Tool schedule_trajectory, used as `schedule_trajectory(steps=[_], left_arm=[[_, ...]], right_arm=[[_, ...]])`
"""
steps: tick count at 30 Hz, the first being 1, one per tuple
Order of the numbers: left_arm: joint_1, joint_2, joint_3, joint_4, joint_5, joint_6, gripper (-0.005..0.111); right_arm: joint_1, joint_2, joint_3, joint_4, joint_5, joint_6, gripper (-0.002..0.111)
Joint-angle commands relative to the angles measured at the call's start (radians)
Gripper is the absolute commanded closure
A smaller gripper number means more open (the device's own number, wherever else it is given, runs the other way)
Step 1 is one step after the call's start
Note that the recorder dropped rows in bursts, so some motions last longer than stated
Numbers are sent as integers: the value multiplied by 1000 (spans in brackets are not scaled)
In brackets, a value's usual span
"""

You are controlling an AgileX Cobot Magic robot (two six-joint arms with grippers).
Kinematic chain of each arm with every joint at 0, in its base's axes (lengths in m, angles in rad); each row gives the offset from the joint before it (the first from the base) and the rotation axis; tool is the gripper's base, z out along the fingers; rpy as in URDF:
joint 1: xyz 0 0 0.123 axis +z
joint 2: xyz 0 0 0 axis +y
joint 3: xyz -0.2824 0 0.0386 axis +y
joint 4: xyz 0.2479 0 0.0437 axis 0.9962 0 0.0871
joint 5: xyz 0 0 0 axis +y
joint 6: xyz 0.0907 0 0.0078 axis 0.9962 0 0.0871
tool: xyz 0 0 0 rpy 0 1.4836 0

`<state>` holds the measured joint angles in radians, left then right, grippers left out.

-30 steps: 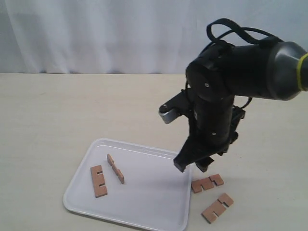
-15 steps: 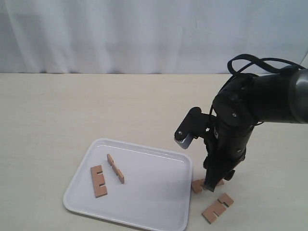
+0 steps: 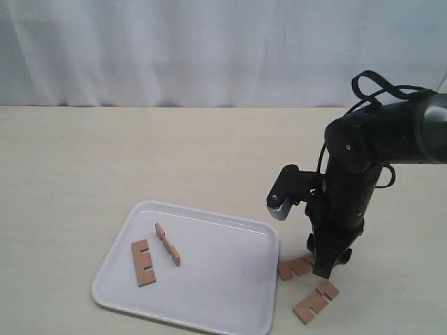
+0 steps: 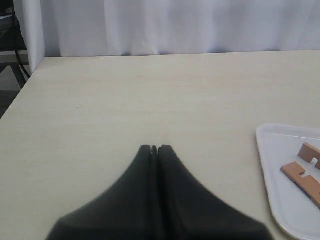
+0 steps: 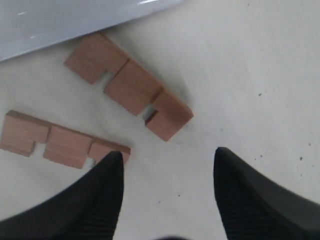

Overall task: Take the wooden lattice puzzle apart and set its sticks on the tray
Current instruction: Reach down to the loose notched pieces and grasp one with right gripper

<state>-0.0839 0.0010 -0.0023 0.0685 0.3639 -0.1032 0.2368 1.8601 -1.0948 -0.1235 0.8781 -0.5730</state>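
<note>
No assembled lattice shows; the sticks lie apart. Two notched wooden sticks (image 3: pixel 143 262) (image 3: pixel 167 244) rest on the white tray (image 3: pixel 209 307), toward its left side. Another two sticks (image 3: pixel 295 266) (image 3: pixel 316 301) lie on the table just right of the tray. My right gripper (image 3: pixel 328 269) points down over those two, low above the table. In the right wrist view it (image 5: pixel 168 152) is open with only bare table between its fingers; one stick (image 5: pixel 130 86) lies ahead and the other (image 5: pixel 60 142) beside one fingertip. My left gripper (image 4: pixel 154 148) is shut and holds nothing.
A white curtain hangs behind the beige table. In the left wrist view the tray's corner (image 4: pixel 280 165) with its two sticks (image 4: pixel 302 177) sits off to one side. The table's edge (image 4: pixel 20 95) shows in that view.
My right arm has swung right and down, from over the tray's right edge to over the two sticks on the table. The sticks have not moved.
</note>
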Motion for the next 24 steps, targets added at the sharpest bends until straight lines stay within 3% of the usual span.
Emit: schedule_trajectory(steps=[1, 16, 24], left_arm=[[1, -1, 2, 3, -9, 1, 107], [1, -1, 2, 3, -9, 1, 107], [1, -1, 2, 3, -9, 1, 107]], right_arm=[[-13, 8, -9, 118, -17, -258, 56], [-13, 47, -9, 124, -99, -596, 56], [-13, 71, -9, 86, -89, -600, 56]])
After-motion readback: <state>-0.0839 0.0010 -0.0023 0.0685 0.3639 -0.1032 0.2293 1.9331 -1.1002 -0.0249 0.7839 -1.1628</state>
